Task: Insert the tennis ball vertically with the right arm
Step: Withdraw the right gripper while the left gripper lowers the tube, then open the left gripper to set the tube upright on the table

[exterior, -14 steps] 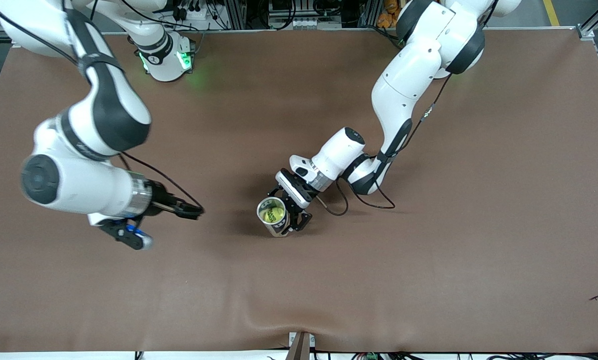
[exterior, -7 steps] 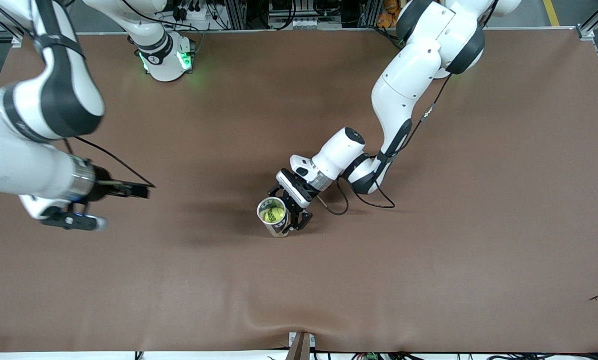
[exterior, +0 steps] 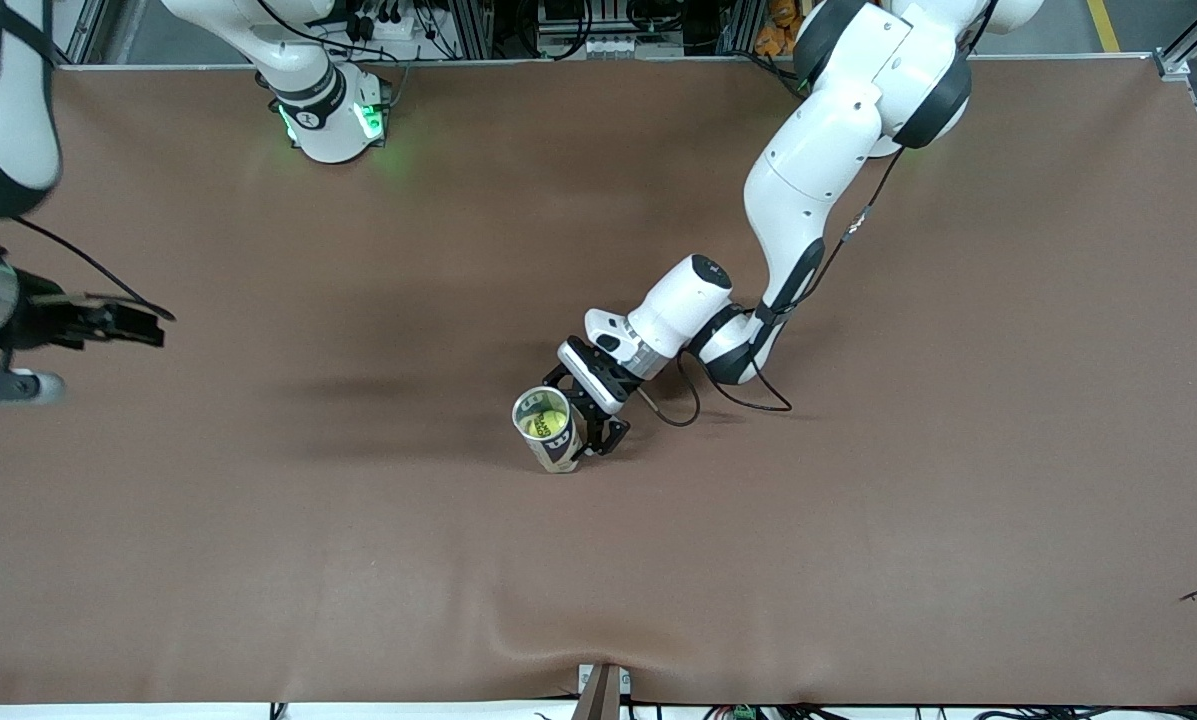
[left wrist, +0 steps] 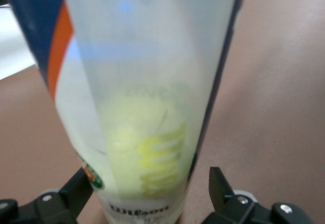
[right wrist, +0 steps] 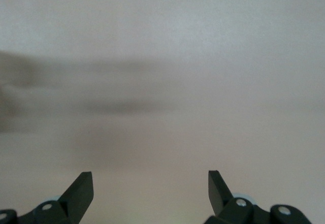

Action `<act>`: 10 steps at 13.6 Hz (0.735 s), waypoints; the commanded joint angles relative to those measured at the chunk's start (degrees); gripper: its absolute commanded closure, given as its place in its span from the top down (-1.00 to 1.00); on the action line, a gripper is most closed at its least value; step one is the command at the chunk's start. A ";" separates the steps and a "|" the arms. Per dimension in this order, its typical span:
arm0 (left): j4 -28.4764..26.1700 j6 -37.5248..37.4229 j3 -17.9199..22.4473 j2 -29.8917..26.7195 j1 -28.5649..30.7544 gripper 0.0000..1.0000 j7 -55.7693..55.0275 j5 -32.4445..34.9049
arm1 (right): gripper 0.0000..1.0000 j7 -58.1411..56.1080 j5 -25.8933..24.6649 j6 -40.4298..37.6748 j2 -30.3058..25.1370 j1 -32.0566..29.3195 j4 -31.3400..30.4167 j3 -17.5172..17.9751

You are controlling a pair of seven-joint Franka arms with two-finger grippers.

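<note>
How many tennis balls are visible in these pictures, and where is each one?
1. The tennis ball sits inside the clear can standing mid-table, with the left gripper around the can. More balls may be hidden under it; I cannot tell.

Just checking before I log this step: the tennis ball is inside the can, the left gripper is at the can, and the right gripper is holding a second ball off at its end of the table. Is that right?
Not quite. The right gripper holds nothing; the right wrist view shows its fingers open over bare table. The rest stands: the tennis ball is inside the can, with the left gripper around the can.
</note>
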 commanded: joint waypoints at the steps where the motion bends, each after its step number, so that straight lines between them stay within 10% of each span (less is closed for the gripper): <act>1: -5.67 0.60 -0.07 -3.77 1.45 1.00 1.06 -0.22 | 1.00 -0.67 0.12 -2.86 -6.19 1.29 -2.27 -0.98; 10: -15.95 -0.02 -0.07 -9.04 4.87 1.00 0.89 -0.22 | 1.00 0.99 0.73 -10.52 -11.04 2.52 0.54 0.69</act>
